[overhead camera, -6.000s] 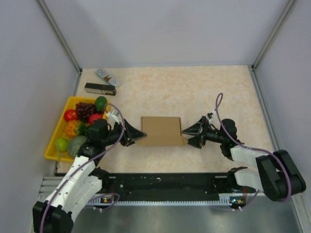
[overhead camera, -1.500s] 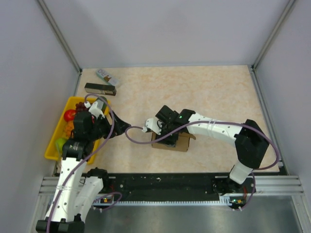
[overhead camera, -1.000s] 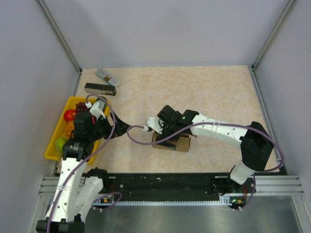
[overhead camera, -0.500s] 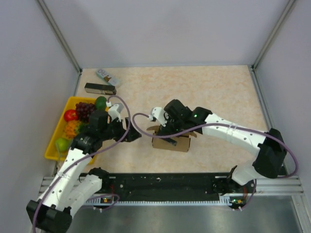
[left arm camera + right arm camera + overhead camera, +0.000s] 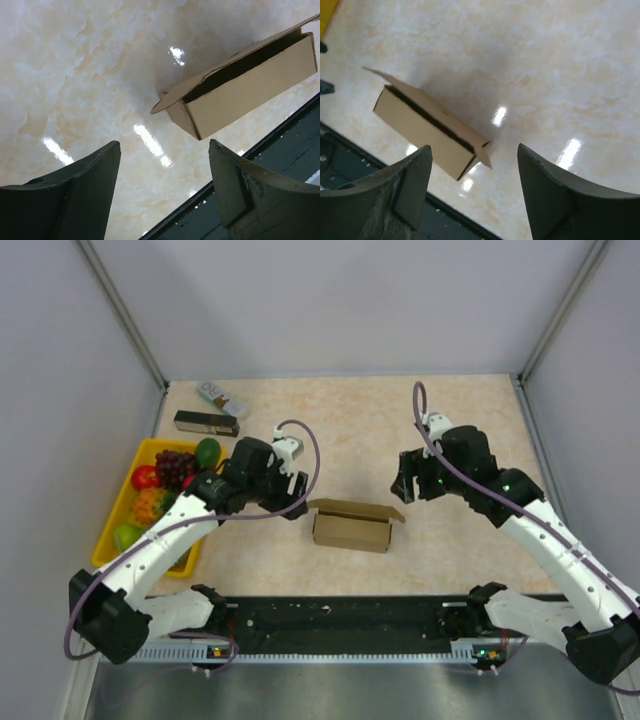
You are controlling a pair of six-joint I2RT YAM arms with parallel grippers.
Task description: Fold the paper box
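The paper box (image 5: 350, 526) stands on the table as a brown rectangular carton with its lid resting slightly ajar. It shows in the left wrist view (image 5: 240, 95) and the right wrist view (image 5: 427, 132), where side tabs stick out past its ends. My left gripper (image 5: 297, 502) hangs open just left of the box, apart from it. Up and to the right of the box, my right gripper (image 5: 403, 490) is open with nothing between its fingers. Neither gripper touches the box.
A yellow tray (image 5: 113, 530) of fruit sits at the left edge. A slim black box (image 5: 206, 423) and a small white packet (image 5: 222, 399) lie at the far left. The black base rail (image 5: 340, 615) runs along the near edge.
The right arm has let go of the box and swung back to the right. The left gripper has moved right, close to the box's left end. The box now stands alone, lid lowered.
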